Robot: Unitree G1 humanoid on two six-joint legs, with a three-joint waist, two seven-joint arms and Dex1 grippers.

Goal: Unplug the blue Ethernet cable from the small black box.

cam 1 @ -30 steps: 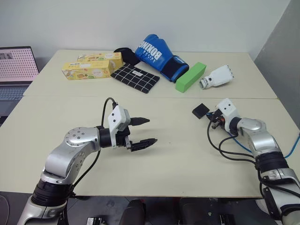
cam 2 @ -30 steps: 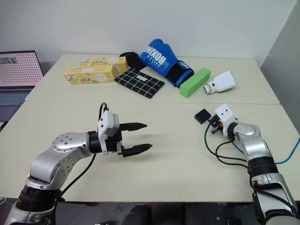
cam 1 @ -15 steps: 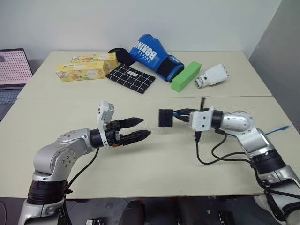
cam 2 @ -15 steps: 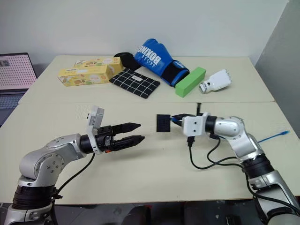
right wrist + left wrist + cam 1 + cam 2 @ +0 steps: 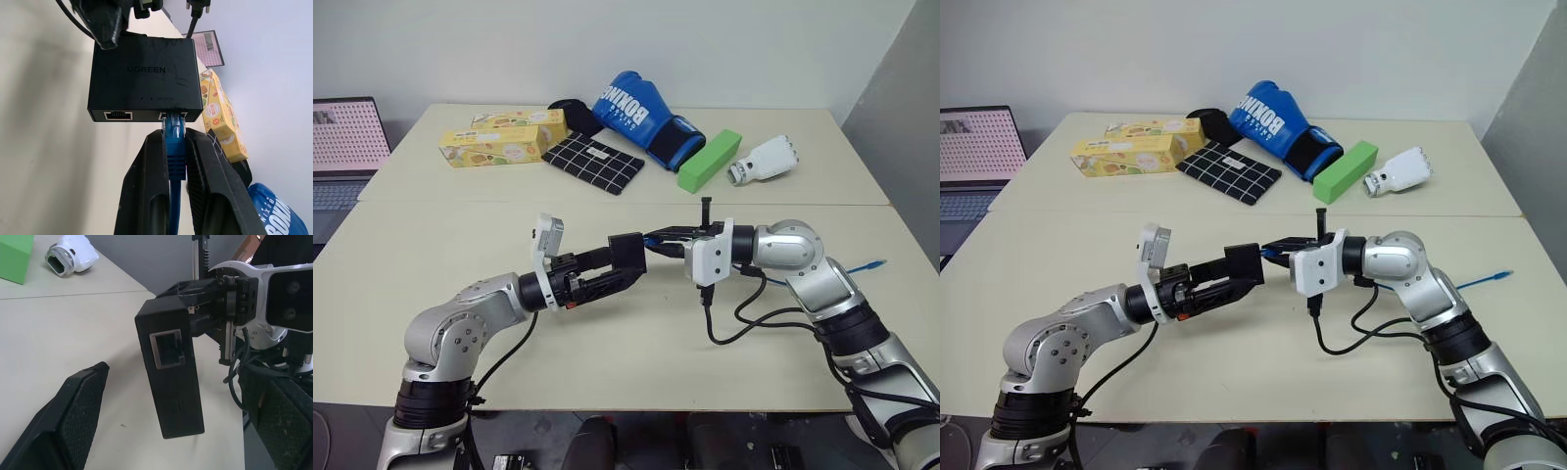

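Above the middle of the desk [image 5: 636,333] the two tools meet, with the box [image 5: 627,252] held in the air between them. The right tool [image 5: 175,149] is clamped on the blue cable [image 5: 174,156] just behind its plug, which sits in one port of the box; a second port beside it is free. In the right wrist view the cable runs back between the two black fingers [image 5: 149,181] and the box's flat top faces the camera. The left tool [image 5: 171,431] stands wide, one finger on each side of the box, and in the left wrist view there is a gap between each finger [image 5: 73,421] and the box, so it is not gripping. In the head views the rest of the cable trails off past the right arm, its far end [image 5: 873,263] lying near the desk's right edge. Further back on the desk lie a blue boxing glove [image 5: 641,113], a checked pouch [image 5: 595,163], a green block [image 5: 710,160], two yellow cartons [image 5: 499,142] and a white device [image 5: 764,160]. A laptop [image 5: 347,147] stands at the left.
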